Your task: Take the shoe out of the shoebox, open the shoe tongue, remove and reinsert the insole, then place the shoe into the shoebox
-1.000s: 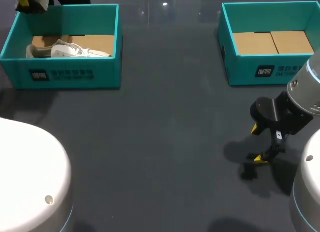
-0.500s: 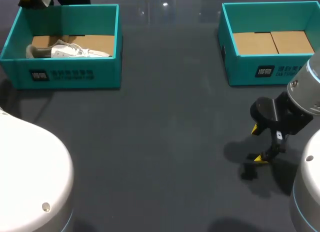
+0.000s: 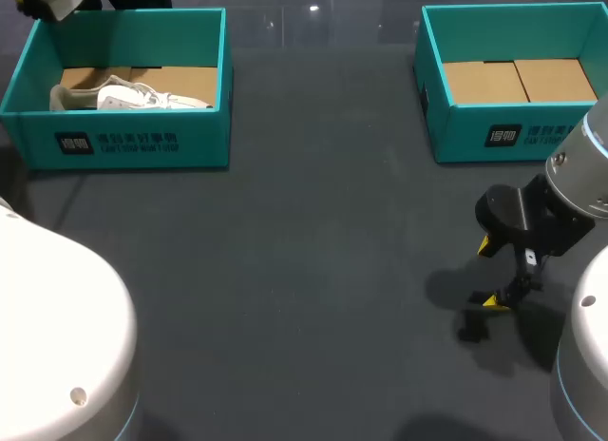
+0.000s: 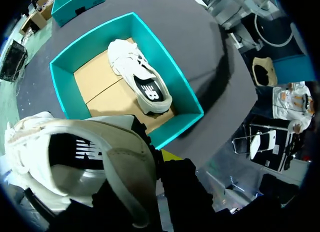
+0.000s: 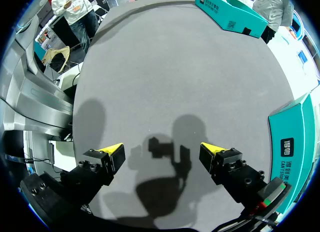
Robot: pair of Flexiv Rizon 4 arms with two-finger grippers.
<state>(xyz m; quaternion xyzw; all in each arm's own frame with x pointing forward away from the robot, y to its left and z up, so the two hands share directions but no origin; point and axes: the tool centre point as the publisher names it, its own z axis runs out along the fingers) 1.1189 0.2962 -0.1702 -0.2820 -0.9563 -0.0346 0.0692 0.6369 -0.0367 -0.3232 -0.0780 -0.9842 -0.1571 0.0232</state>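
Left gripper [image 4: 156, 164] pinched pale shoe [image 4: 75, 157] above teal shoebox [image 4: 172, 72]; right gripper [image 5: 162, 152] spread wide above table [image 5: 200, 67].

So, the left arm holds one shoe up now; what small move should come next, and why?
Probably carry the held shoe toward the table middle and lower it. The left gripper has it aloft near the shoebox, and the open right gripper hovers over the table, where it could help open the tongue.

The shoebox [image 3: 204, 127] was teal, its floor tan. The shoe [image 4: 142, 78] inside was white with a black patch; the second shoe [image 4: 120, 162] cream and black; the table [image 3: 304, 270] dark grey.
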